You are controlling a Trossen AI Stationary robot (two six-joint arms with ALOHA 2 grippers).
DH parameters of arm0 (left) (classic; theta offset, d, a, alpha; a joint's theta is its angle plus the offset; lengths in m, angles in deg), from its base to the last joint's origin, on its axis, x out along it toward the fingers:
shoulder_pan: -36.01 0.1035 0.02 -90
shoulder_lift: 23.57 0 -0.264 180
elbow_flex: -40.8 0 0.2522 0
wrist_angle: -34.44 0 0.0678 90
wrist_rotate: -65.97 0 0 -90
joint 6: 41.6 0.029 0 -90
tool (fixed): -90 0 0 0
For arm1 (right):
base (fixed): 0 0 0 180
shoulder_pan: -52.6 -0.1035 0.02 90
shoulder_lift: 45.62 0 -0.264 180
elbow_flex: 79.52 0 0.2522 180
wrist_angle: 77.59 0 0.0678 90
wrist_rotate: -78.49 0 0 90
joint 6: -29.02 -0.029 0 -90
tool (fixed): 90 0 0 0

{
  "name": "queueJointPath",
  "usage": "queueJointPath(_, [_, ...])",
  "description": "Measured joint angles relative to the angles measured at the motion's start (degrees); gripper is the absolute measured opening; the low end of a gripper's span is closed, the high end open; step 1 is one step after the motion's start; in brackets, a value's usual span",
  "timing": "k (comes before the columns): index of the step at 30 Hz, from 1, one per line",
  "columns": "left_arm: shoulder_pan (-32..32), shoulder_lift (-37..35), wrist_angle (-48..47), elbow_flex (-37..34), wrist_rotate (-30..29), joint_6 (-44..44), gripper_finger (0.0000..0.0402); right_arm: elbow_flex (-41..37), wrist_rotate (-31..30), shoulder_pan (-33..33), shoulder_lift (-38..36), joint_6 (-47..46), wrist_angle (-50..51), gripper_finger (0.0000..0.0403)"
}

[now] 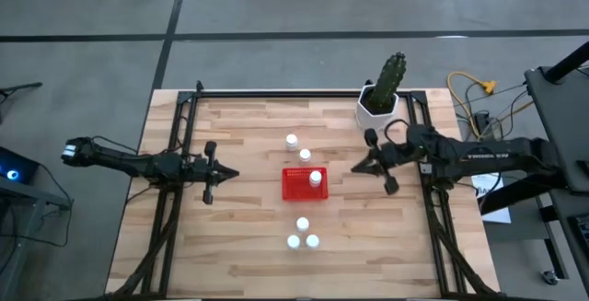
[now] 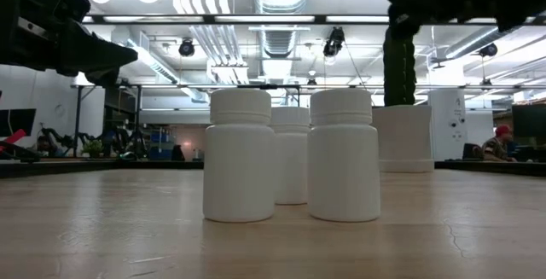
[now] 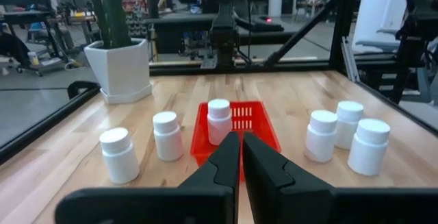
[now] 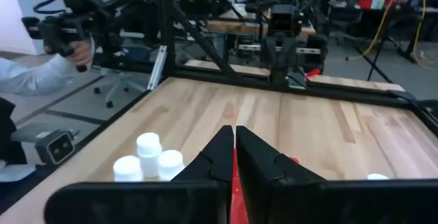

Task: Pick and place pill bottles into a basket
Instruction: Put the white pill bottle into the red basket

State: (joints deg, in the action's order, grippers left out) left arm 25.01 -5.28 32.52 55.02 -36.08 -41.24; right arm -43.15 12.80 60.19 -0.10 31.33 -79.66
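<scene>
Open wood surrounds the red basket (image 1: 303, 184) on its left and right flanks — room for either arm to pass. Behind it, two pill bottles (image 1: 298, 148) stand close together; in front, a cluster of three (image 1: 303, 235) blocks the near approach. One bottle (image 1: 316, 179) already fills the basket's right rear corner. A potted cactus (image 1: 384, 93) rises at the far right — a tall obstacle beside the right gripper (image 1: 357, 167).

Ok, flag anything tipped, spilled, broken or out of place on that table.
Nothing stands out. Five pill bottles stand upright on the wood with caps on, one more upright inside the basket. The cactus pot sits upright at the back edge. No spills or damage visible.
</scene>
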Motion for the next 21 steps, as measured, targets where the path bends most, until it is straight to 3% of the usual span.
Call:
queueJointPath(4, [0.0, -0.1, 1.5, 0.0, 0.0, 0.5, 0.0000, -5.9, -0.1, -1.2, -4.2, -0.2, -2.4, 0.0008])
queueJointPath(11, [0.0, 0.4, 1.5, 0.0, 0.4, 0.5, 0.0000, -17.1, -0.3, -2.5, -8.4, -2.2, -16.3, 0.0008])
queueJointPath(21, [0.0, 2.9, 11.2, 0.0, 7.0, 7.7, 0.0000, -20.8, -0.3, -2.5, -11.0, -3.7, -17.3, 0.0008])
